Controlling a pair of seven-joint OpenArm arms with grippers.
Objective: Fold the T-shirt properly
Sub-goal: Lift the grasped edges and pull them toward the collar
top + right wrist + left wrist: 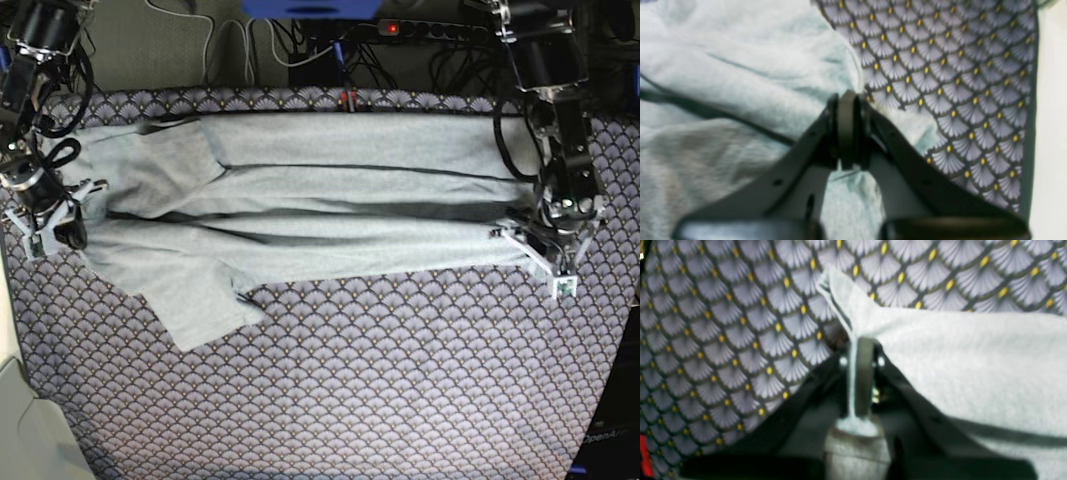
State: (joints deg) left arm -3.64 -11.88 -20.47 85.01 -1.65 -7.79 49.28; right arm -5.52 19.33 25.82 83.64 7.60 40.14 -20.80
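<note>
The T-shirt point(320, 200) lies stretched across the tabletop point(400, 380) — each pincer, left point(857, 350) and right point(848, 106), clamped tight on an opposite end; only the wrist views show the pinched cloth.

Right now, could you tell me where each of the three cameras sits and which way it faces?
Left wrist: on the left arm, looking along its shut end effector, which pinches an edge of the T-shirt over the tablecloth.
Right wrist: on the right arm, looking past its shut end effector clamped on the shirt's edge.
Base: high up, looking down at the table; both arms show, one at each end of the shirt.
Shared: all three show the shirt and tablecloth.
</note>
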